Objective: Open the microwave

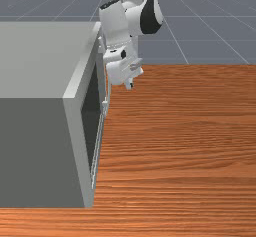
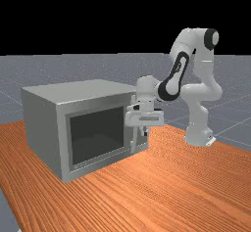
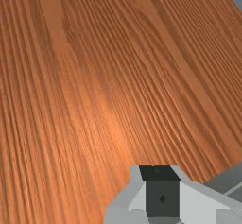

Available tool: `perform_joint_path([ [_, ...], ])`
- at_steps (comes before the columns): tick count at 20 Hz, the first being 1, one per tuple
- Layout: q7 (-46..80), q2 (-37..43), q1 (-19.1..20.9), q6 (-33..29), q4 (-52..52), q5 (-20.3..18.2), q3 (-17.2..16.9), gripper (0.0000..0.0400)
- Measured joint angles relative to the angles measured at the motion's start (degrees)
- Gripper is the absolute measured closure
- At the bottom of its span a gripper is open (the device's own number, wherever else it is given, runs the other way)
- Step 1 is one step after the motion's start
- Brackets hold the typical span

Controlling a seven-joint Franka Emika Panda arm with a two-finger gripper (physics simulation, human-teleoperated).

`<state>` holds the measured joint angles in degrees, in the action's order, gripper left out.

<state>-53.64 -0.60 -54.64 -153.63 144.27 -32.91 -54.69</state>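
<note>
Door [image 2: 97,132] shut; approach judged in hand. Pincer [image 2: 145,132] near handle [image 2: 134,142]; its opening and any hold cannot be determined. Next: align, secure handle, pull.

Your arm [image 2: 179,72] is white and grey with black bands, and in the far view it stands up from its base [image 2: 197,134] on the right. It goes up high, bends at the top, and then slopes down toward the far view's left. Your hand [image 2: 144,117] hangs at the low end, and your gripper [image 2: 145,132] points down. In the front view, your arm comes in from the top, and your hand tips a little to one side.
</note>
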Motion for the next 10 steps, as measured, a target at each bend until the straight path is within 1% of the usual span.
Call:
perform_joint_path([
  [7,-3.7,-0.9,-4.5,6.4,-2.6,3.1,-6.0,0.04],
  [10,-5.5,-2.4,-6.7,8.6,-3.6,2.5,-8.5,0.04],
])
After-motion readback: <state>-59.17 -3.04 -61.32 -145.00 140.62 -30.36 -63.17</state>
